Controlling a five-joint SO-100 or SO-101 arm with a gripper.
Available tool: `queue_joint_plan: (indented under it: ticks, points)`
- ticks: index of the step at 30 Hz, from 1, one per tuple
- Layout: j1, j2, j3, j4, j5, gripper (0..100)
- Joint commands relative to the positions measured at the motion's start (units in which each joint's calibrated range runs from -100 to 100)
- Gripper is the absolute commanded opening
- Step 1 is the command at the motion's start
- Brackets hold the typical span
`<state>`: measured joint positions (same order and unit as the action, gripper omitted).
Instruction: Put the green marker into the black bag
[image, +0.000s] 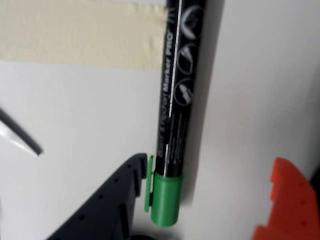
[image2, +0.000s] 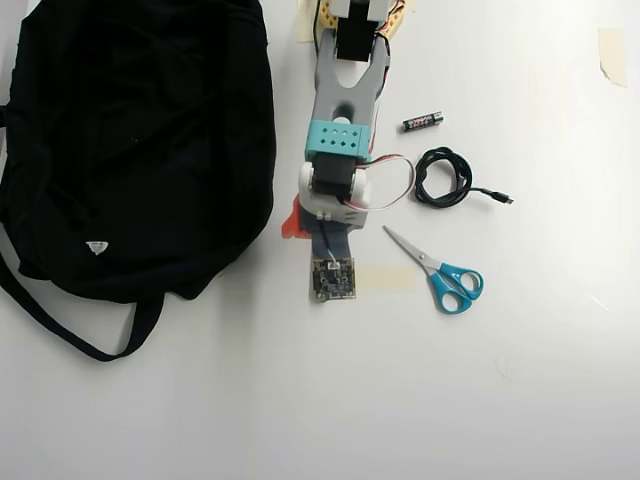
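Two fingers (image: 200, 200) frame the lower edge of the wrist view: a dark one at lower left and an orange one at lower right, spread wide apart and gripping nothing. The green marker (image: 177, 105) lies on the white bench (image: 90, 130) between them, running up the frame with its green cap at the bottom. The cap sits right against the tip of the dark finger, while the orange finger stands well clear of the barrel. Whether the dark finger truly touches the cap cannot be told. The marker's upper end passes over a strip of beige tape (image: 80, 37) stuck to the bench. A blade tip of the scissors (image: 17, 132) shows at the left edge.

From the overhead view, the arm (image2: 342, 110) reaches down the frame from the top centre, and its wrist hides the marker beneath it. The black bag (image2: 140, 120) lies slumped on the bench to the left of the arm, close beside it, with its strap trailing toward the lower left. To the right of the arm lie a small battery (image2: 422, 121), a coiled black cable (image2: 443, 177) and blue-handled scissors (image2: 440, 272).
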<state>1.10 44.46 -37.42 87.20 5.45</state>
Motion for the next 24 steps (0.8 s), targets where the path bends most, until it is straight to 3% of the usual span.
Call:
queue_joint_plan:
  ticks: [1, 24]
  points:
    - [-0.20, -0.23, -2.02, -1.50, -0.15, 32]
    - [-2.90, 1.43, -2.02, -3.66, -2.61, 32]
